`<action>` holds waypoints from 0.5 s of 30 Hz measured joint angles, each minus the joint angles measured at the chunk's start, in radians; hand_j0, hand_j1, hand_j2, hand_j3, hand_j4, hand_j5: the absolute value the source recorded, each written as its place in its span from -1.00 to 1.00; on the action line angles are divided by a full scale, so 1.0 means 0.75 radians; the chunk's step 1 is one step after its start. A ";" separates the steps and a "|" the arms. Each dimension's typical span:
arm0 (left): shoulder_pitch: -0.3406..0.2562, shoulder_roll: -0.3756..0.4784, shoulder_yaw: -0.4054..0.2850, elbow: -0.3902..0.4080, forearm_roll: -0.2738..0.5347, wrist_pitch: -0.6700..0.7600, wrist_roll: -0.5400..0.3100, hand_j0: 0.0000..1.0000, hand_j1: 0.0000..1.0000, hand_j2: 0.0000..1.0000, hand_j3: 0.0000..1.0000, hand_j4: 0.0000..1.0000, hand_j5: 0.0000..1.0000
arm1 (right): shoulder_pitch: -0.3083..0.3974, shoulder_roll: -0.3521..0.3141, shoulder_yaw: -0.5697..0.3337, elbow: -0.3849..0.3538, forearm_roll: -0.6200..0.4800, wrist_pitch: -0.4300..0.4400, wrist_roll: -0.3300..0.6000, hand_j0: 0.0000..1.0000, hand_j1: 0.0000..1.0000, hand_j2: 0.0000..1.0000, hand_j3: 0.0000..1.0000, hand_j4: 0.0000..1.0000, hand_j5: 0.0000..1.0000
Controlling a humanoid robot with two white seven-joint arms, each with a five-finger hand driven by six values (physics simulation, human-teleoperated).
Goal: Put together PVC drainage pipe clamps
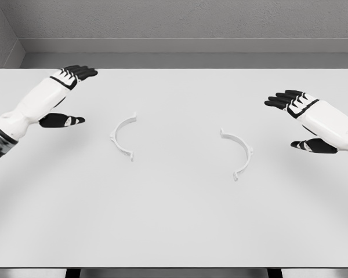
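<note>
Two white half-ring clamp pieces lie flat on the white table (174, 226). The left clamp half (122, 136) curves with its open side facing right. The right clamp half (240, 153) curves with its open side facing left. They lie apart, with a wide gap between them. My left hand (66, 95) hovers to the left of the left piece, fingers spread and thumb out, holding nothing. My right hand (298, 119) hovers to the right of the right piece, also spread and empty.
The table's far edge meets a grey wall (174, 23) at the back. The front edge of the table runs along the bottom of the view.
</note>
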 measured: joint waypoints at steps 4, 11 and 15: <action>-0.006 0.002 -0.016 0.014 -0.001 0.000 0.000 1.00 1.00 1.00 1.00 1.00 1.00 | -0.049 0.001 0.011 0.018 0.004 0.001 0.001 1.00 1.00 1.00 1.00 1.00 1.00; -0.129 -0.081 -0.118 0.138 -0.005 0.000 0.000 1.00 1.00 1.00 1.00 1.00 1.00 | -0.168 0.174 0.184 0.122 0.276 0.000 0.074 1.00 1.00 1.00 1.00 1.00 1.00; -0.141 -0.127 -0.170 0.204 -0.008 0.000 0.000 1.00 1.00 1.00 1.00 1.00 1.00 | -0.205 0.225 0.219 0.196 0.360 0.000 0.080 1.00 1.00 1.00 1.00 1.00 1.00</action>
